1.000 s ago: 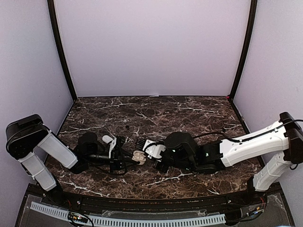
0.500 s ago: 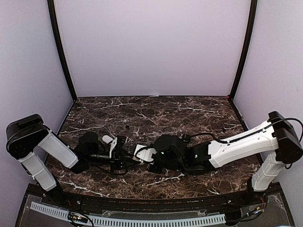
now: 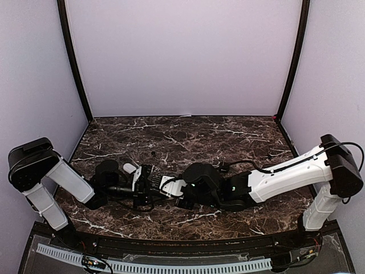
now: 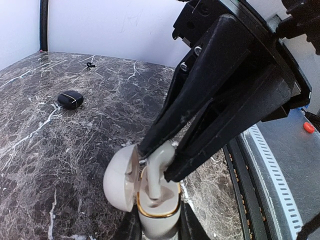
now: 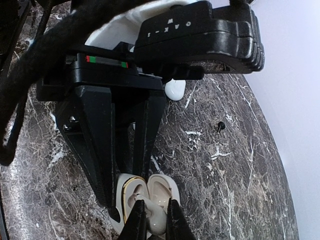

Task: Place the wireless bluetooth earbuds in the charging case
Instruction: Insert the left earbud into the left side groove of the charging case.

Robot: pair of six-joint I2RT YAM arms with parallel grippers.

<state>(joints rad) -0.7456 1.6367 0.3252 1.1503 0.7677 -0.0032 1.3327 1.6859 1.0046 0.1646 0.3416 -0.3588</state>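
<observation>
From above, your left gripper (image 3: 147, 187) and right gripper (image 3: 165, 184) meet tip to tip low on the dark marble table (image 3: 228, 137), a little left of centre. The spot where they meet is too crowded to make out the bud or the case. A small white piece (image 3: 130, 168) lies on the table just behind the left gripper.

In your left wrist view, the left claw is clamped on the base of the charging case (image 4: 157, 212), which stands upright between its fingers at the bottom edge. The case lid (image 4: 121, 177) hangs open to the left. Your right claw reaches down from the upper right, its black fingers (image 4: 200, 145) pinched narrow on a white earbud (image 4: 156, 172). The bud sits right at the mouth of the case, its lower end down inside the gold rim. A small black oval object (image 4: 70, 99) lies well apart on the table to the left.

In your right wrist view, your own fingertips (image 5: 136, 222) at the bottom edge grip the white bud between them, directly over the open case. The gold-rimmed half is on the left and the pale half on the right. The left claw's black fingers (image 5: 95, 150) come down from above and hold the case by its sides.
</observation>
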